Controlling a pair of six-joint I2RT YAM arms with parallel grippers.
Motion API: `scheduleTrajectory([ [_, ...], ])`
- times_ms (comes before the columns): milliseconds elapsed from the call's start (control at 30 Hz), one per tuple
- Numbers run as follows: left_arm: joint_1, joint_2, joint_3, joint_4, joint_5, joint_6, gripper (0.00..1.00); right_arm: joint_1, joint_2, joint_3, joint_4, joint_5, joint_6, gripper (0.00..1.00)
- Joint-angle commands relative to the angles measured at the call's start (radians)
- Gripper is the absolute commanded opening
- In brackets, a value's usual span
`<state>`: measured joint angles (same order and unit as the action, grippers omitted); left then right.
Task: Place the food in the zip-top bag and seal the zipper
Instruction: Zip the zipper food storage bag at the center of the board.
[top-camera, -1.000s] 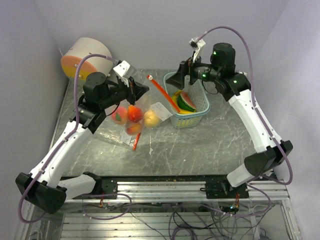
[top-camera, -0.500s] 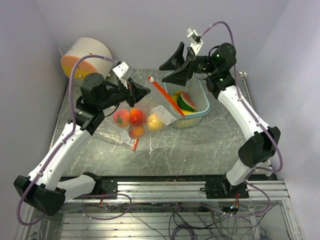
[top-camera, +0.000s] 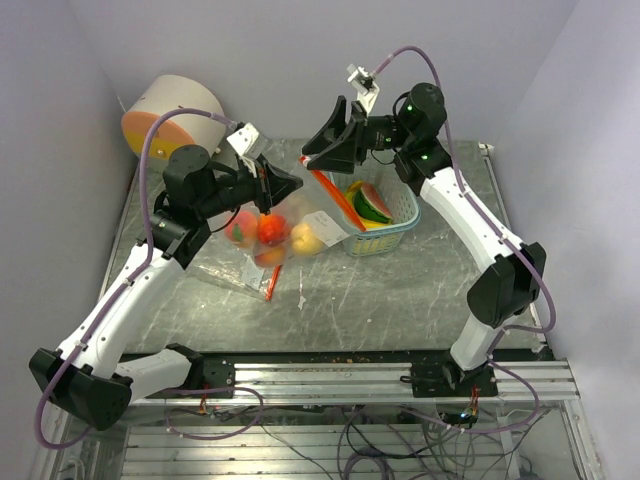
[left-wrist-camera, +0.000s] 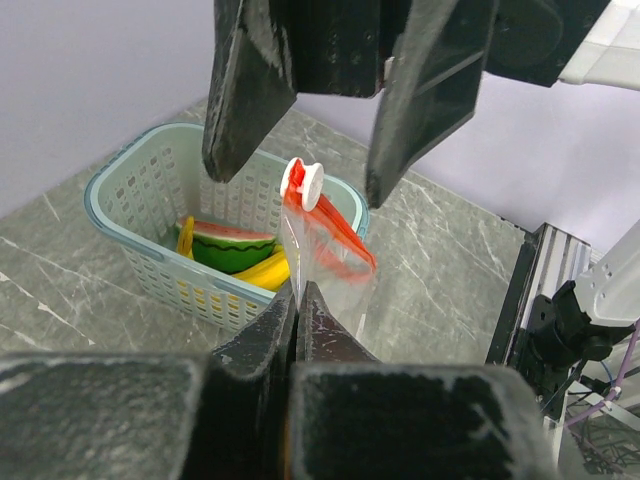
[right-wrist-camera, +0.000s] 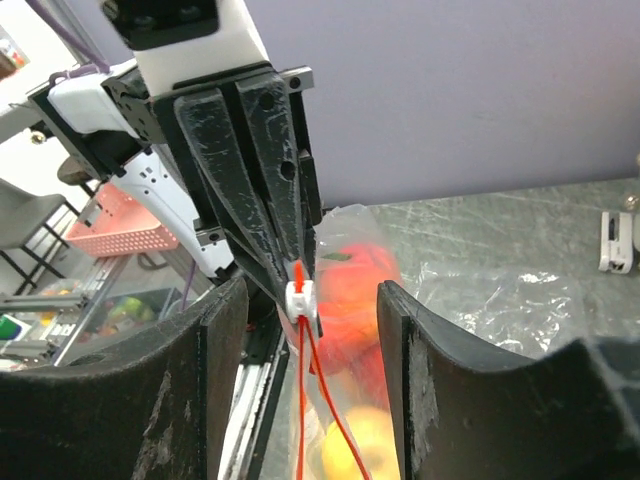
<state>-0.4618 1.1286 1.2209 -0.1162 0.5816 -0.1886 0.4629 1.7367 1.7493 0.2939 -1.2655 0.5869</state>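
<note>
- Table (top-camera: 420, 290) of grey veined stone, with both arms bolted at its near edge
- Left gripper (top-camera: 288, 184) reaches to the far middle; its fingers are pressed together, clamped on the top edge of the zip-top bag (top-camera: 290, 222), which hangs from them
- Right gripper (top-camera: 312, 158) points left at the left one; its jaws stand apart, one on each side of the bag's slider, with a gap showing on both sides in the right wrist view
- Round drum (top-camera: 170, 110) with an orange face sits at the far left corner
- Zip-top bag is clear film, its lower part hanging clear of the table, left of the basket (top-camera: 402, 217)
- Basket is pale blue and latticed, standing at the far right of centre; it holds a watermelon slice (top-camera: 372, 203) and a banana (left-wrist-camera: 262, 270)
- Inside the bag: a peach (top-camera: 240, 230) at the left; a red piece (top-camera: 270, 229) in the middle; a yellow fruit (top-camera: 305, 238) at the right; a second orange fruit lower down
- Red zipper strip (top-camera: 338, 198) slants from the bag's top toward the basket
- White slider (right-wrist-camera: 300, 296) sits on the strip, between the right jaws
</note>
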Motion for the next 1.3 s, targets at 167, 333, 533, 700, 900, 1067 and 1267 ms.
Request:
scheduleTrajectory([
  [167, 0.000, 0.001, 0.037, 0.059, 0.014, -0.002, 0.07, 0.010, 0.026, 0.016, 0.022, -0.010, 0.044, 0.45],
  [333, 0.000, 0.004, 0.033, 0.066, 0.017, -0.005, 0.07, 0.009, 0.038, 0.014, 0.065, -0.022, 0.093, 0.32],
  [533, 0.000, 0.005, 0.029, 0.079, 0.004, -0.007, 0.07, 0.008, 0.053, 0.004, 0.124, -0.066, 0.181, 0.15],
  [700, 0.000, 0.002, 0.035, 0.070, -0.020, 0.003, 0.07, 0.007, 0.055, 0.000, 0.084, -0.074, 0.168, 0.05],
  [900, 0.000, -0.006, 0.037, 0.066, -0.036, 0.010, 0.07, -0.003, 0.048, -0.005, 0.005, -0.052, 0.130, 0.00],
  [1067, 0.000, -0.025, 0.036, 0.042, -0.082, 0.034, 0.07, -0.025, 0.018, -0.027, -0.095, -0.042, 0.061, 0.00],
  [1267, 0.000, -0.050, 0.028, 0.032, -0.124, 0.050, 0.07, -0.054, -0.026, -0.074, -0.194, -0.035, -0.001, 0.00],
])
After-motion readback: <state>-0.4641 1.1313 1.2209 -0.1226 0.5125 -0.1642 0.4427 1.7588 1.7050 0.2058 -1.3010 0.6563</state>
